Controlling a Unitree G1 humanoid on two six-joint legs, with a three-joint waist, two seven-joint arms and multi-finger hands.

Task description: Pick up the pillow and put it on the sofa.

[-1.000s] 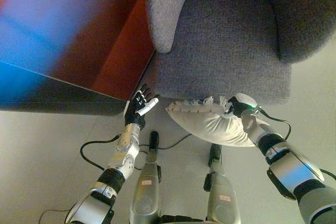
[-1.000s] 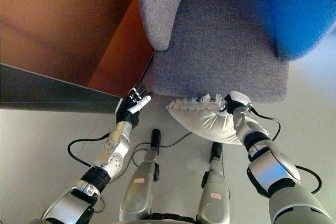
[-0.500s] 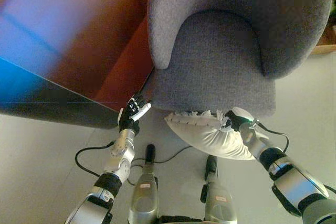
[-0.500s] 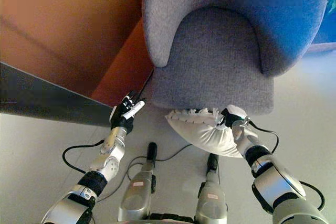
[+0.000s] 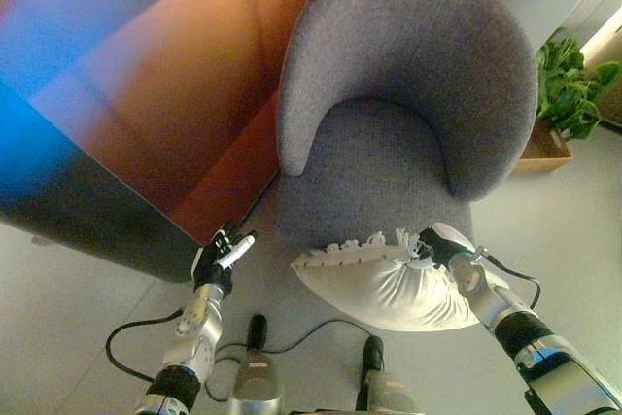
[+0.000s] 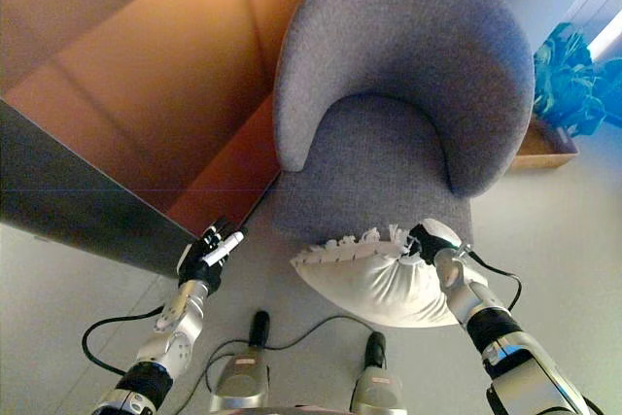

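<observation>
A white pillow with a fringed edge (image 5: 379, 284) hangs in front of the seat of a grey round-backed armchair (image 5: 408, 94). My right hand (image 5: 442, 243) is shut on the pillow's right end and holds it off the floor, just at the seat's front edge. My left hand (image 5: 221, 255) is open and empty, to the left of the chair and apart from the pillow. The same scene shows in the right eye view, with the pillow (image 6: 374, 279) and the right hand (image 6: 432, 240).
An orange-brown wall panel (image 5: 165, 104) with a dark base stands at the left, close to the armchair. A green potted plant in a wooden box (image 5: 564, 94) stands at the right behind the chair. Pale floor (image 5: 564, 221) lies around.
The camera has tilted up, so the whole armchair and the plant now show. The pillow stays in my right hand at the seat's front edge. My left hand stays open.
</observation>
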